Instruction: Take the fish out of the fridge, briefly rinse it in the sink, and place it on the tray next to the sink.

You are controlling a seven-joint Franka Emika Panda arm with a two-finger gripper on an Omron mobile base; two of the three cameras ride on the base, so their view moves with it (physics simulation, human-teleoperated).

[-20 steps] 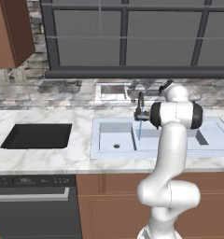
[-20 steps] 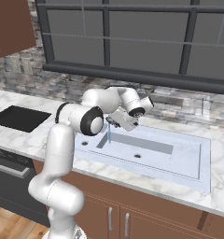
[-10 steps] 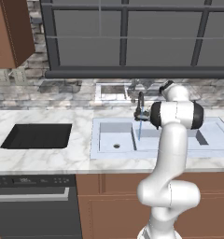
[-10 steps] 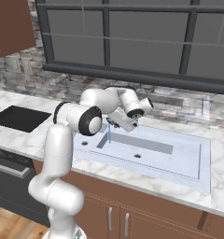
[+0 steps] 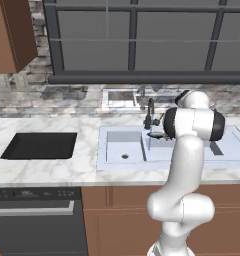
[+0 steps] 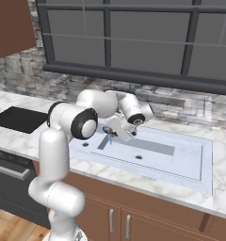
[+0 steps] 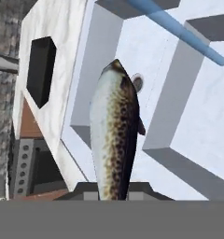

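— What's changed?
— Barely anything: my gripper stays clenched on the fish, mid-frame over the sink, by the water stream.
— Meaning?
— Rinsing, I'd say; tray next, at left.

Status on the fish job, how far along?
Done: fish is out of the fridge, clamped in the gripper. In hand: rinse, with the fish held over the sink beside the running tap and its blue stream. Left: carry it to the black tray on the counter; the tray holds nothing.
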